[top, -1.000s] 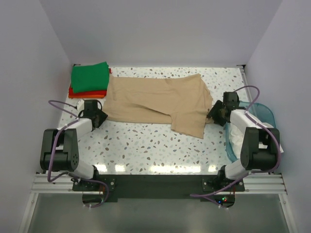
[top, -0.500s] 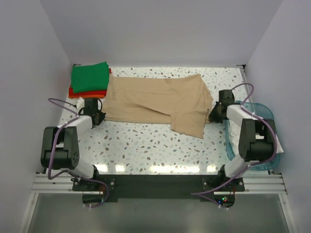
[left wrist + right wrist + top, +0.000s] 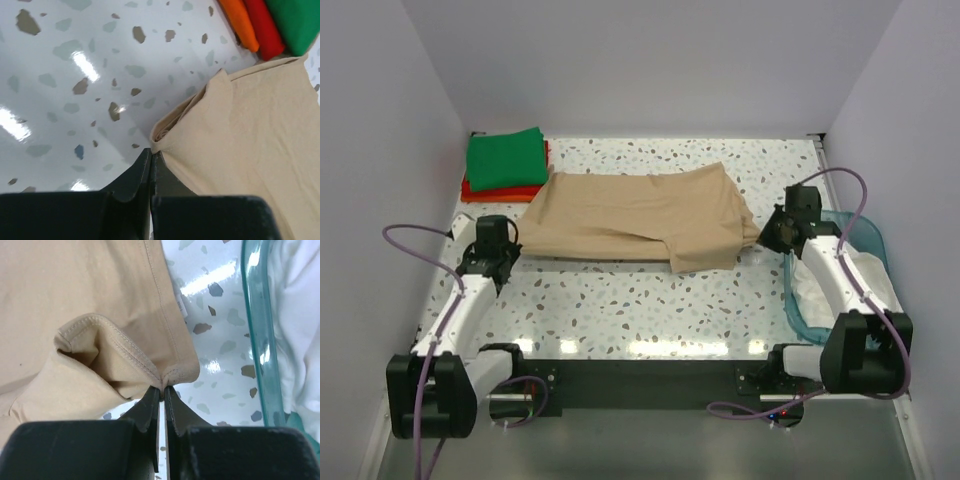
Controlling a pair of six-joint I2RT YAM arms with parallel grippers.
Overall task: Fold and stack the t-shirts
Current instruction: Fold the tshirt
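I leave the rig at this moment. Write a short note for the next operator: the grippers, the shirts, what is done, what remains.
Left gripper: shut on the near-left corner of the tan-beige cloth t-shirt, lying mid-table.
Right gripper: shut on its right edge.
Done: bright green folded t-shirt stacked on the red and orange t-shirts, far left corner.
To do: finish folding the tan one, stack it; then the whitish t-shirt in the translucent blue plastic tub.
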